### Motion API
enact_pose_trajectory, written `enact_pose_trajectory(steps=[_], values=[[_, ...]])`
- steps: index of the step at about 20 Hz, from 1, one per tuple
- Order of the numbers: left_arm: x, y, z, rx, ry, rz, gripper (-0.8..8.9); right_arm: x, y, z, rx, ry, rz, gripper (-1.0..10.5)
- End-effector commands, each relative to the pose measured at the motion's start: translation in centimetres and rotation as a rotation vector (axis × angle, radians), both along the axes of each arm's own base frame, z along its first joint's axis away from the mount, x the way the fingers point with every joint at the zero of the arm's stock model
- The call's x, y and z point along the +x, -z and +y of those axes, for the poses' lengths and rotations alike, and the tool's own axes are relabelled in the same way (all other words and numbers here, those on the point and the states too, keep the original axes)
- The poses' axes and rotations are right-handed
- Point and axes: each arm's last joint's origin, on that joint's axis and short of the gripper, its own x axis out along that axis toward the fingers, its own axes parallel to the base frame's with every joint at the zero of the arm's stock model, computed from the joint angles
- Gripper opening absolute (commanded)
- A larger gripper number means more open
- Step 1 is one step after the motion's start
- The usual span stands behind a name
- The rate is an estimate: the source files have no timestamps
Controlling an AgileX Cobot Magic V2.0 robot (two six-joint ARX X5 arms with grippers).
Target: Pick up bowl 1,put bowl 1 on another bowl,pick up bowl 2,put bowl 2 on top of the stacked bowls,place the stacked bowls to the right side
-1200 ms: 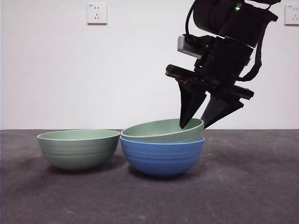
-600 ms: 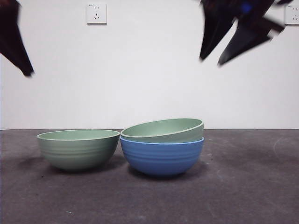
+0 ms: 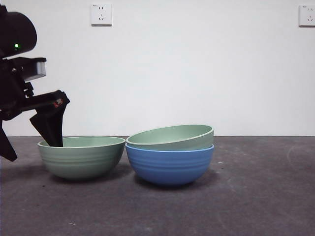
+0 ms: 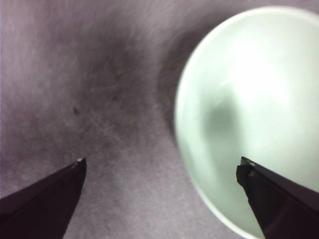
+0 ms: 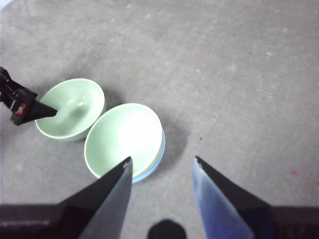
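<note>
Bowl 1, pale green (image 3: 170, 136), lies tilted in the blue bowl (image 3: 170, 166) at the table's middle; the right wrist view shows this pair from high above, green bowl 1 (image 5: 124, 135) over the blue bowl's edge (image 5: 159, 152). Bowl 2, pale green (image 3: 81, 158) (image 5: 70, 107), stands alone just left of the stack. My left gripper (image 3: 29, 150) (image 4: 160, 164) is open and straddles the left rim of bowl 2 (image 4: 254, 109), one jaw inside and one outside. My right gripper (image 5: 162, 160) is open, empty and high above the bowls, out of the front view.
The dark grey table (image 3: 256, 196) stretches bare to the right of the stack. A white wall with two sockets (image 3: 101, 14) (image 3: 307, 15) stands behind.
The right gripper let go of bowl 1 on the blue bowl and rose out of the front view. The left arm came down from the top left onto bowl 2's rim.
</note>
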Motion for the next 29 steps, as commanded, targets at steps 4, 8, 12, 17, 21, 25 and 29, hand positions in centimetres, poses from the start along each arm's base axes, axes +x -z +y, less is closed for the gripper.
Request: enact_pose_trajectory(steps=[4,8,12,17,21,25,29], values=[[0.4,-0.4,-0.4,-0.054,0.013,-0.028,0.72,0.1,0.1,0.0,-0.003,0.007,0.010,2.0],[0.4,-0.5,-0.5,-0.084,0.024,-0.031,-0.09,0.1,0.1,0.0,-0.005,0.007,0.013,2.0],[0.4,-0.4,-0.5,-0.092,0.006,-0.025,-0.08,0.0,0.2,0.0,-0.011,0.005,0.025,2.0],[0.8,-1.5,-0.6,-0.094,0.006,-0.032,-0.08,0.0,0.3,0.0,-0.014,0.005,0.029,2.0],[1.6,-6.1,-1.5,-0.097,0.034,-0.051,-0.08,-0.1,0.3,0.0,-0.015,0.005,0.031,2.0],[1.4,-11.5,-4.5,-0.107,0.151,-0.116,-0.08,-0.1,0.4,-0.1,-0.023,0.005,0.043,2.0],[0.3,-13.5,-8.2,-0.123,0.263,-0.201,-0.08,-0.2,0.5,-0.1,-0.029,0.005,0.055,2.0]])
